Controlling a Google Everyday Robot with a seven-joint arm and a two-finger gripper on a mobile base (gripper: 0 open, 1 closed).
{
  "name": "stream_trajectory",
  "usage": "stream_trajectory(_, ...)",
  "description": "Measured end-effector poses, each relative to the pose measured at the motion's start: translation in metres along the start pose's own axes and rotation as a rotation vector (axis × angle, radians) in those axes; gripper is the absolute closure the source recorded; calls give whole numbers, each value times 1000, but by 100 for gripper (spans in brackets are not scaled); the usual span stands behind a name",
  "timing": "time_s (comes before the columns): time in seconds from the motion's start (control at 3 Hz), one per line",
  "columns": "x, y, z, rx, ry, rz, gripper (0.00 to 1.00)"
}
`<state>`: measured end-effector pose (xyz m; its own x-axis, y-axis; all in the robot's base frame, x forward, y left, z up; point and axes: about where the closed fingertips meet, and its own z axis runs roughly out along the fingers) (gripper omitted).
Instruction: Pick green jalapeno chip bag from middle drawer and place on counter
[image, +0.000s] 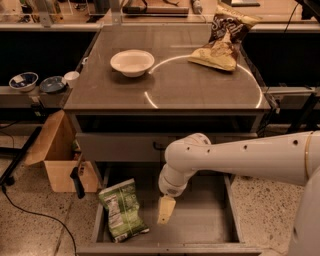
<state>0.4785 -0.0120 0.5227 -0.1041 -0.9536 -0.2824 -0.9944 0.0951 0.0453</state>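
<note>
The green jalapeno chip bag (121, 209) lies flat at the left side of the open middle drawer (205, 220), its white label panel facing up. My gripper (165, 209) hangs from the white arm over the drawer floor, a short way to the right of the bag and apart from it. Nothing is in it. The counter (200, 80) with its white circle line is above the drawer.
A white bowl (132, 62) and a brown-and-tan chip bag (222, 40) sit on the counter. A cardboard box (57, 157) stands on the floor left of the drawer. Small bowls (24, 81) sit on a side shelf at the left. A black cable (30, 210) lies on the floor.
</note>
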Motion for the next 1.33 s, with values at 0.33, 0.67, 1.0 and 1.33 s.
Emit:
stream_trajectory(0.33, 9, 0, 3, -8, -14, 3, 0)
stream_trajectory(0.67, 7, 0, 22, -44, -34, -29, 0)
stream_trajectory(1.0, -6, 3, 52, -69, -63, -85, 0)
stream_trajectory(1.33, -20, 8, 75, -90, -88, -121, 0)
